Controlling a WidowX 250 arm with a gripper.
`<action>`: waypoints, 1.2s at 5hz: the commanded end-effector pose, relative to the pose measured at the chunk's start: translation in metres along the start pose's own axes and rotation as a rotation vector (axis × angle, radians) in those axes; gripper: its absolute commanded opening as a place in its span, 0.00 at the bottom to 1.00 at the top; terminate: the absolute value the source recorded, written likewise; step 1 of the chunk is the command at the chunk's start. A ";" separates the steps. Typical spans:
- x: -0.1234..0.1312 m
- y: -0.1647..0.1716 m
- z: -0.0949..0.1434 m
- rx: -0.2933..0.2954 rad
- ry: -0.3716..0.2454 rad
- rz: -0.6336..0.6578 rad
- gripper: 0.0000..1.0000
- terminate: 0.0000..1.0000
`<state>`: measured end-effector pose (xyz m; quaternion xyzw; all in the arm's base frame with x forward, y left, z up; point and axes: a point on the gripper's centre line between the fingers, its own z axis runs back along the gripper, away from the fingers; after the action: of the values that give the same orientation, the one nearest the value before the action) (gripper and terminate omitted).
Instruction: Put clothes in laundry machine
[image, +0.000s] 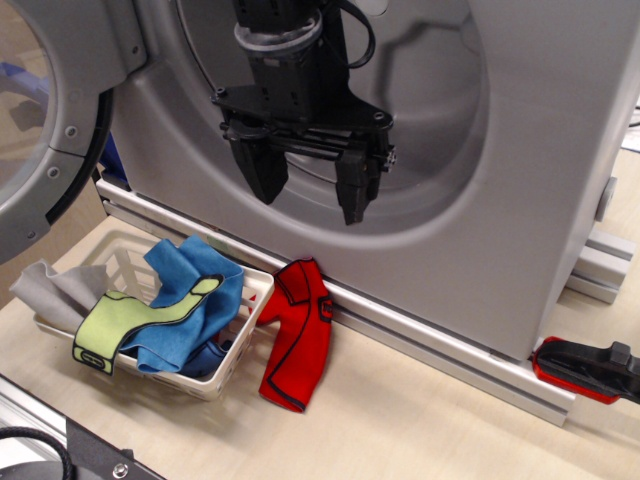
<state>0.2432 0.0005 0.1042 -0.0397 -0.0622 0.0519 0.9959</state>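
The hand (308, 188) hangs released and empty before the laundry machine (500, 150) drum, while at its 6 o'clock the red shirt (298, 340) lies limp on the bench (420, 420), probably light, best pinched mid-body.

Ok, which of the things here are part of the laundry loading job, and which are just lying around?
Part of the job:
laundry machine
open pincer
red shirt
blue cloths
lime-green garment
grey cloth
white basket holding the clothes

Just lying about:
red and black tool at the right
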 end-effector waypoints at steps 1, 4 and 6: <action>0.000 0.000 0.000 0.000 0.000 0.000 1.00 0.00; -0.042 0.084 -0.040 0.150 -0.048 0.062 1.00 0.00; -0.044 0.126 -0.066 0.118 0.002 0.014 1.00 0.00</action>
<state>0.1890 0.1110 0.0140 0.0008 -0.0366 0.0605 0.9975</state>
